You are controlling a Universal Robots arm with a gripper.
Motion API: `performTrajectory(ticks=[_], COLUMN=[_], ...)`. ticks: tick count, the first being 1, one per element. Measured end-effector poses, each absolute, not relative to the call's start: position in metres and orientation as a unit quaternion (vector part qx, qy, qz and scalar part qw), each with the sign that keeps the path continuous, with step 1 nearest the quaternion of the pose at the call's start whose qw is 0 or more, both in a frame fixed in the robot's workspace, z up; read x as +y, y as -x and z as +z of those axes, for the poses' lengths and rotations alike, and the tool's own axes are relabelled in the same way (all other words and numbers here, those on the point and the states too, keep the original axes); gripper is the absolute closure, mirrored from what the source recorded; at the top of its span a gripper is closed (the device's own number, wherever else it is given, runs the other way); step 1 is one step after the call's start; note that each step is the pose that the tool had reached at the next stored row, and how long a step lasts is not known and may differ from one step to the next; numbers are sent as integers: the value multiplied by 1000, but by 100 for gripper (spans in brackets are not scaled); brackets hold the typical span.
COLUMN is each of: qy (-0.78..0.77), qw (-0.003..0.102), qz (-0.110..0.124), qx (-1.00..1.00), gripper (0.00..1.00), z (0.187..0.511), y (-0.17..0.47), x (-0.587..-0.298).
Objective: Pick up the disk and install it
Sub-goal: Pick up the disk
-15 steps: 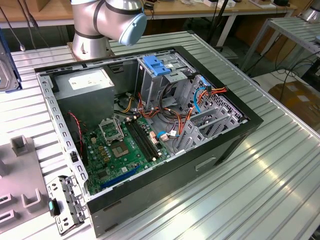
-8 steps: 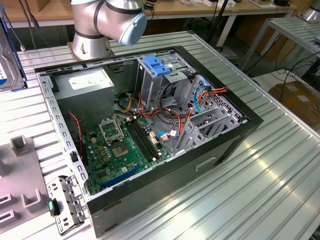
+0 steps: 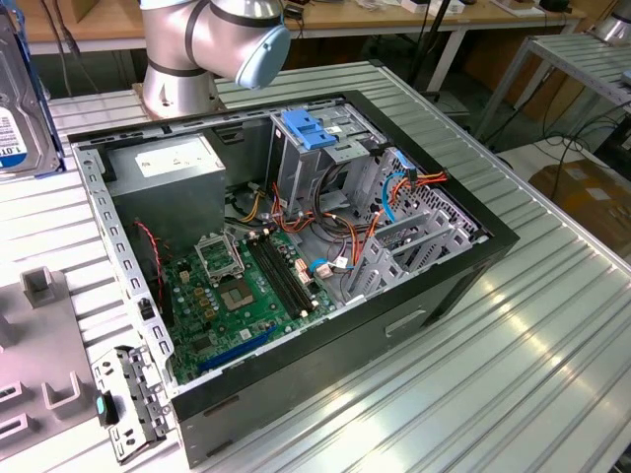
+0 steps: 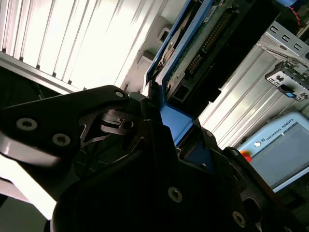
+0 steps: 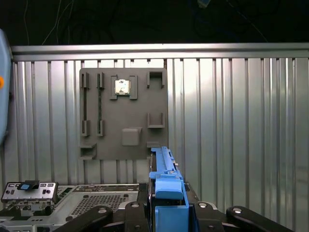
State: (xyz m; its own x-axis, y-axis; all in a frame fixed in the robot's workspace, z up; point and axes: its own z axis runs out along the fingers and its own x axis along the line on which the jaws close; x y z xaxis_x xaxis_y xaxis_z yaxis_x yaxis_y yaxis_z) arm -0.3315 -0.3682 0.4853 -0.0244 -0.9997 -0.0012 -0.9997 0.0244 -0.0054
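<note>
The disk (image 3: 18,108), silver with a white label and a blue rail, hangs in the air at the exterior view's left edge, above the ribbed table. My gripper (image 5: 166,212) is shut on it, and the blue carrier rail (image 5: 165,181) stands on edge between the black fingers (image 5: 96,215). In the second wrist view the disk (image 4: 193,43) runs away from my gripper (image 4: 174,125), showing its green circuit board and blue frame. The open computer case (image 3: 473,212) lies to the exterior view's right of the disk, with a light-blue bracket (image 3: 314,131) on top of its drive cage.
Inside the case are a grey power supply box (image 3: 173,158), a green motherboard (image 3: 237,296) and loose cables. A grey fixture plate (image 5: 123,116) lies on the table below the disk. A small metal bracket (image 3: 123,399) sits by the case's corner. The arm's base (image 3: 197,49) stands behind the case.
</note>
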Motion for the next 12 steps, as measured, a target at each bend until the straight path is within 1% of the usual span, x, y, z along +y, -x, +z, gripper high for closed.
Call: performTrajectory(ticks=[12], qy=[698], qw=[2], qz=[-2], qx=[716], gripper=[63], z=[485], y=[324], x=[-380])
